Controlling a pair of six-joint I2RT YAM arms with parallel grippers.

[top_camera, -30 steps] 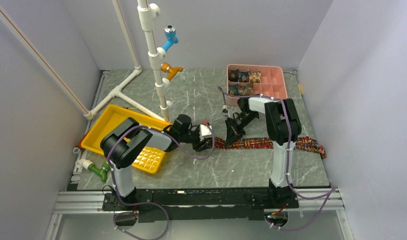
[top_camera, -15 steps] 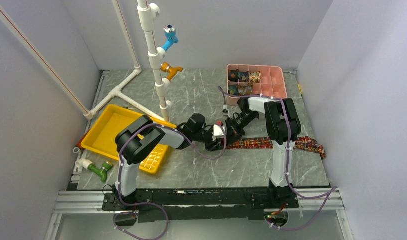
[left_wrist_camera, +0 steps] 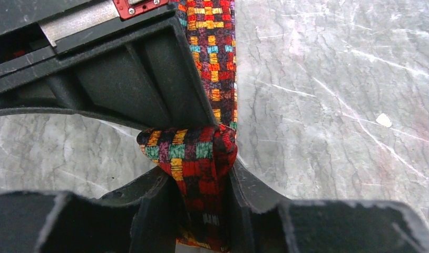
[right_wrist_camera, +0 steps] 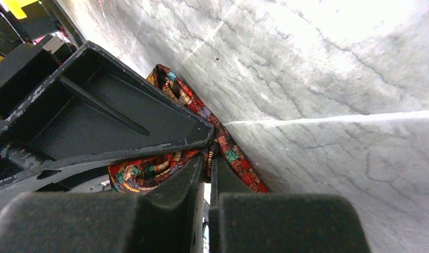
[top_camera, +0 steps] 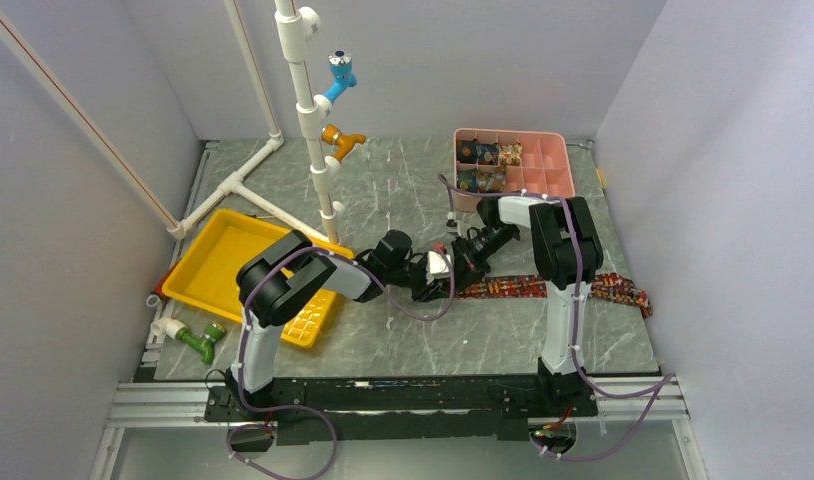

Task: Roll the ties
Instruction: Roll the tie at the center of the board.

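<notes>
Clamped between the fingers (left_wrist_camera: 154,197) of the left gripper (left_wrist_camera: 199,179), a folded-over end of the necktie (left_wrist_camera: 188,150), checked in red, gold, green and dark squares, bulging out above the pads as a small fat loop

Running away from that fold, flat on the grey marbled tabletop (left_wrist_camera: 333,105), the rest of the strip

Pressed against the top of the fold, the tip of one finger of the right gripper (right_wrist_camera: 207,158); in the right wrist view both of its fingers drawn almost together, only a slim slit between them, tips right at the creased fabric; unclear whether any cloth sits caught in that slit

Seen from above, left gripper (top_camera: 443,283) and right gripper (top_camera: 466,272) nose to nose near the table's middle, at the left end of the necktie (top_camera: 543,288); strip stretched rightward past the right arm, far end bunched near the right wall

Farther back on the right, a pink divided box (top_camera: 558,165) with several rolled ties (top_camera: 488,153) in its left compartments

On the left, a yellow tray (top_camera: 218,255) and a white pipe stand (top_camera: 308,110)
</notes>
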